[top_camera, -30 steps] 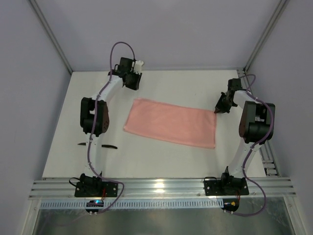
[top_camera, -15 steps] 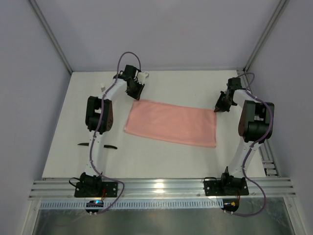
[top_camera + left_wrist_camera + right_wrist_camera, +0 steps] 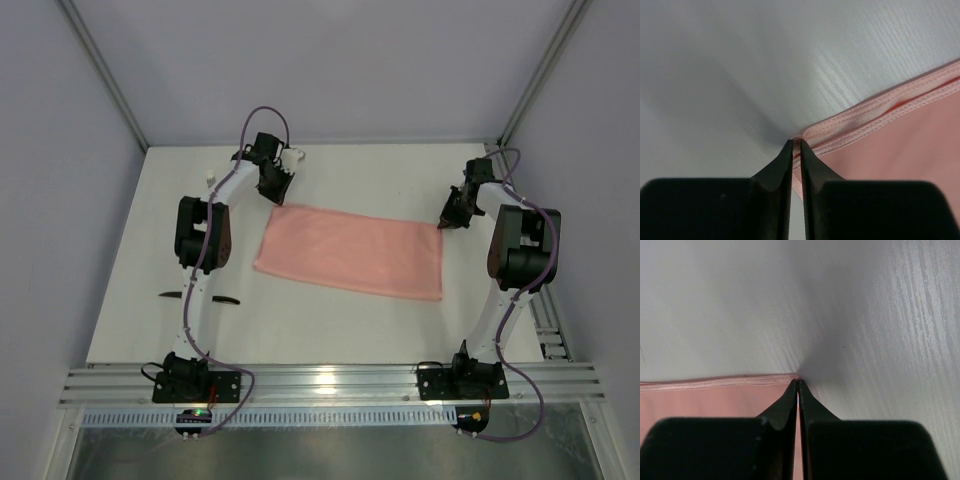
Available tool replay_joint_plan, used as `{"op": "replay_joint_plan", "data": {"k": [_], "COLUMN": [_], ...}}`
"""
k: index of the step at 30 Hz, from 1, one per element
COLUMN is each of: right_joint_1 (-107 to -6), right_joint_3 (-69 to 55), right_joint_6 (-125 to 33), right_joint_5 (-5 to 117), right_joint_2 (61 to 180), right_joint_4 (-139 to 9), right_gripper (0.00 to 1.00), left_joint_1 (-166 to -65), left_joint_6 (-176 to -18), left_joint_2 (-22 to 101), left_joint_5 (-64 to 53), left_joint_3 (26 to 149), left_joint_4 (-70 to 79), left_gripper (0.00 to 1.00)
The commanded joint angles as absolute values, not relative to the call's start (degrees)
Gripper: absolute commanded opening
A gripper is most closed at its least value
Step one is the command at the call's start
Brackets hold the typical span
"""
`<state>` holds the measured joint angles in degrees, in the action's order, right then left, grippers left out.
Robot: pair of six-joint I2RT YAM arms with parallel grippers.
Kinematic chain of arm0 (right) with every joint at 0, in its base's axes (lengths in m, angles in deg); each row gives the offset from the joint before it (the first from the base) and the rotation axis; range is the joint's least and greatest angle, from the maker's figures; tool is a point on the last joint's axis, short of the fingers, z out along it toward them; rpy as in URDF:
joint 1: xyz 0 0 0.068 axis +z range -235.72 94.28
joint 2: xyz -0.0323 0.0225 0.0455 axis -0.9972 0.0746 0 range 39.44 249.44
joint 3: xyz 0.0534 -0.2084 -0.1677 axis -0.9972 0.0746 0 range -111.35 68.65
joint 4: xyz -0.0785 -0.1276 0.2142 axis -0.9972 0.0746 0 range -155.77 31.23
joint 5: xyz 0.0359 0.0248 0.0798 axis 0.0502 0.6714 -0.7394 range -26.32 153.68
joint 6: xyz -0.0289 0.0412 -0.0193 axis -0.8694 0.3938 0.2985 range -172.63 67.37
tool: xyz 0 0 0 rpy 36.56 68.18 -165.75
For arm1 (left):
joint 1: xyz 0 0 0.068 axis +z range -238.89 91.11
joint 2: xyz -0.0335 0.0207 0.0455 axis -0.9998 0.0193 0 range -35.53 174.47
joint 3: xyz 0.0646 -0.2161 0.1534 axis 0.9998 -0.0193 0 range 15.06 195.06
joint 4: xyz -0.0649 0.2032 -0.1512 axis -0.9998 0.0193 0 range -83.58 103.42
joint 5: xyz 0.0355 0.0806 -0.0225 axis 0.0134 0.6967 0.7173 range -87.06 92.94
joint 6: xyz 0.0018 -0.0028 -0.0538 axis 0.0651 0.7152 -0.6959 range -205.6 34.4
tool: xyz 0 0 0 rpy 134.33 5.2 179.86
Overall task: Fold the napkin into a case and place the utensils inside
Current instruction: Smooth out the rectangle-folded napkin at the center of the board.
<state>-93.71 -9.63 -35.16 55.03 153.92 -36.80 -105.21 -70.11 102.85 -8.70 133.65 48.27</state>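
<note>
**Both jaws at the far corners of the napkin**

From above, we see the napkin lying flat on the white desk as a long salmon-pink rectangle. Its length runs left to right and is tilted a little, so the right end lies nearer the arm bases. The left arm reaches to the napkin's far left corner and the right arm to its far right corner. Each arm meets the cloth at its corner. The utensils, two slim black pieces, lie on the desk by its left side, well apart from the napkin. The left arm's lower link crosses above the gap between them.

In the left wrist view, the left jaws are nearly pressed together, with only a thin slit between them. They pinch the napkin's corner at their tips. Two stitched hems run side by side from that corner toward the upper right, one layer upon the other. Pink cloth fills the lower right of the view and bare desk fills the rest.

In the right wrist view, the right jaws are pressed tight together. Their tips sit exactly where the hem coming in from the left ends, pinching the very tip of that corner. The cloth lies to the left and below, with bare desk above and to the right.
</note>
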Motion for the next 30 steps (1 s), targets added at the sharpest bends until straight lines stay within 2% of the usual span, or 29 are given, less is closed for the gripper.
{"op": "replay_joint_plan", "data": {"k": [1, 15, 30], "right_joint_1": [-93.46, -93.46, -93.46], "right_joint_3": [-10.19, -5.09, -4.48], "right_joint_6": [-36.11, -35.58, -36.37], "right_joint_5": [56.21, 54.80, 55.68], "right_joint_2": [154.58, 146.23, 145.53], "right_joint_4": [-35.80, -36.42, -34.22], "right_gripper": [0.04, 0.04, 0.04], "left_joint_1": [-105.15, -103.31, -103.22], "left_joint_6": [-69.51, -73.03, -73.64], "left_joint_2": [103.42, 101.49, 99.38], "left_joint_5": [-10.07, -6.64, -5.94], "left_joint_3": [134.59, 130.99, 129.06], "left_joint_4": [50.72, 47.03, 45.63], "left_gripper": [0.00, 0.00, 0.00]}}
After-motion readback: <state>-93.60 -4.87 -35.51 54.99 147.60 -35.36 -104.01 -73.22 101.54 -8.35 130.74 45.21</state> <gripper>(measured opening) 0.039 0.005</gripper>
